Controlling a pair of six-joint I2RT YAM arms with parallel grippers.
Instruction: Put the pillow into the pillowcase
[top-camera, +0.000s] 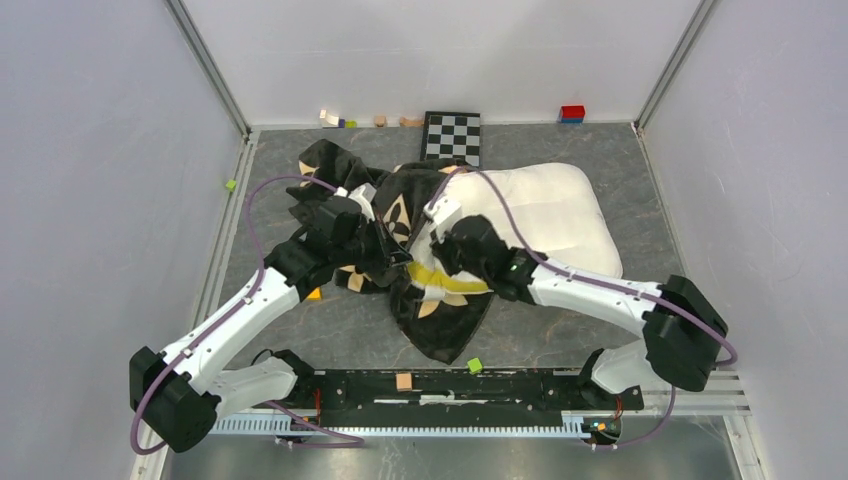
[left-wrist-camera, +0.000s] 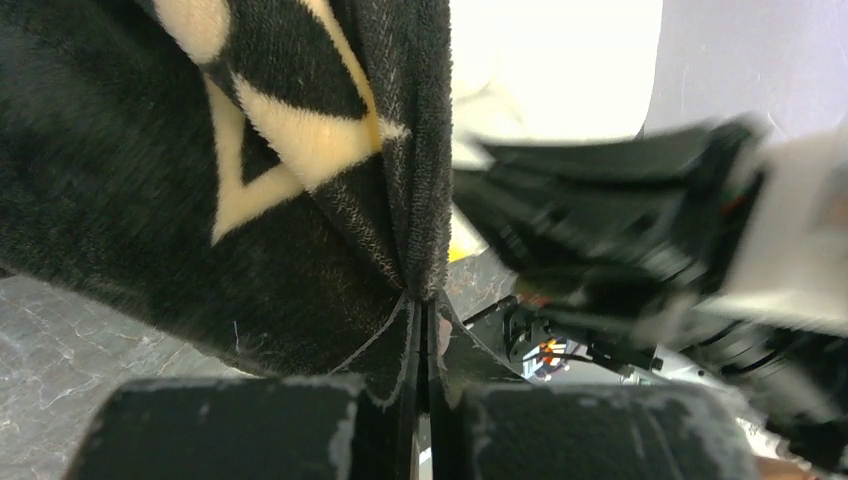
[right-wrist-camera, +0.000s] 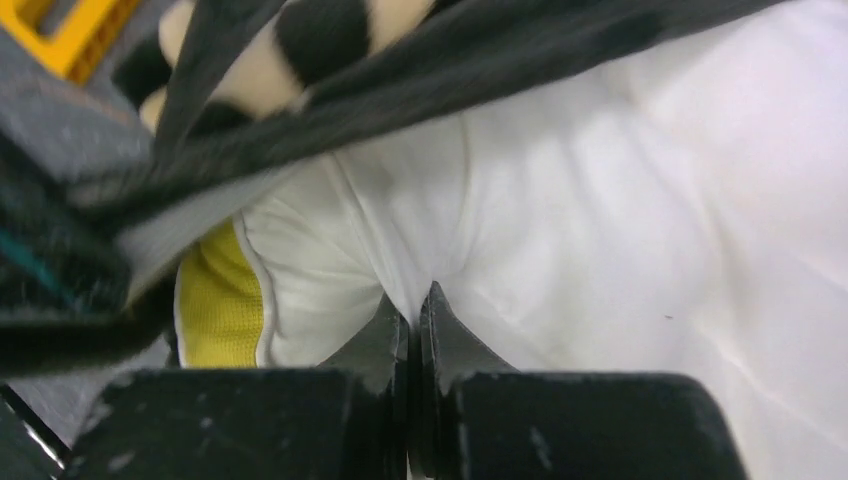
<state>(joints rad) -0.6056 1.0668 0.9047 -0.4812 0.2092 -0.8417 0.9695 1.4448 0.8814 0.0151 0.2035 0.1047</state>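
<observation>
The left gripper (left-wrist-camera: 424, 305) pinches the pillowcase (left-wrist-camera: 130, 260) edge; the right gripper (right-wrist-camera: 412, 305) pinches the pillow (right-wrist-camera: 650, 220), which lies right of the case.

The grey marbled desk (top-camera: 560, 330) carries a black-and-white checkered board (top-camera: 452, 137) at 12 o'clock, against its far edge. Toward 11 o'clock a row of small wooden blocks (top-camera: 380, 120) lies along the back wall. At 1 o'clock a red block (top-camera: 572, 110) sits on a blue block (top-camera: 571, 120). One green cube (top-camera: 230, 185) lies at 9 o'clock by the left edge, a second green cube (top-camera: 475, 365) at 6 o'clock. Near that one a tan block (top-camera: 404, 381) rests on the black front rail (top-camera: 520, 388). A small orange piece (top-camera: 314, 294) shows at 8 o'clock.
</observation>
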